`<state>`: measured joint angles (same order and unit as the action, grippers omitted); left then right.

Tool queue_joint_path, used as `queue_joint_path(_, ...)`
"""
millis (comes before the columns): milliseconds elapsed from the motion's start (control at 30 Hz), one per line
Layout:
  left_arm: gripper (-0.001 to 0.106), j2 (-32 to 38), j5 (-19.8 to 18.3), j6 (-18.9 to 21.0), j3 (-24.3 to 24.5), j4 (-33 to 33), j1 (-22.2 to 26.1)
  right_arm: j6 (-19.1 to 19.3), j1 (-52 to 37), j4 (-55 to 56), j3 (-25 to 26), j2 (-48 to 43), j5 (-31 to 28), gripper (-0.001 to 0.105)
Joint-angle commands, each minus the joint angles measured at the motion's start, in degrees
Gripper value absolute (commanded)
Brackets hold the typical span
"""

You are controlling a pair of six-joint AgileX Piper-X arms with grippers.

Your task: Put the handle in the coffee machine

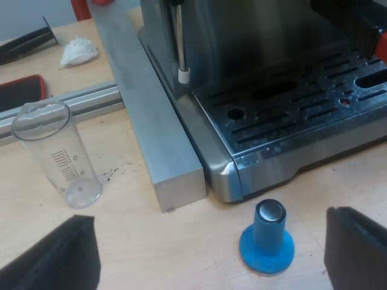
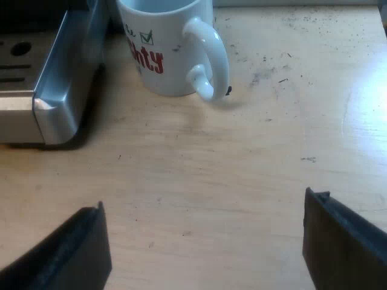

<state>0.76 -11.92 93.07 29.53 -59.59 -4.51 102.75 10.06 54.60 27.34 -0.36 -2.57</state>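
Note:
My left gripper (image 1: 211, 254) hangs open low over the wooden table, its black fingers (image 1: 54, 257) wide apart. A blue tamper (image 1: 266, 237) with a metal top stands upright between them, just in front of the espresso machine's corner. The machine's slotted metal drip tray (image 1: 302, 109) lies beyond it. Above the tray's far side shows a dark part with a red end (image 1: 380, 43), seemingly the holder's handle. My right gripper (image 2: 205, 241) is open over bare table, nothing between its fingers (image 2: 344, 241). A white mug (image 2: 166, 51) with red lettering stands beyond it, beside the machine's corner (image 2: 54, 96).
A clear measuring glass (image 1: 57, 154) stands on the table near a long metal bar (image 1: 151, 127) that runs along the machine's side. The steam wand (image 1: 180, 42) hangs over the tray's edge. Farther off lie a red and black object (image 1: 21, 92) and a white crumpled scrap (image 1: 78, 50).

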Motion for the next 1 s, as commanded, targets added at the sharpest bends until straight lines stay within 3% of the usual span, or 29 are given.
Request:
queue_joint_path(33, 0.077, 5.99, 0.0, 0.5, 0.16, 0.94, 0.0, -0.06, -0.07, -0.45, 0.31, -2.64, 0.28, 0.069)
queue_joint_path(1000, 0.077, 8.05, -0.46, 0.5, -0.12, 1.43, 0.0, -0.06, -0.07, -0.45, 0.31, -2.64, 0.28, 0.069)
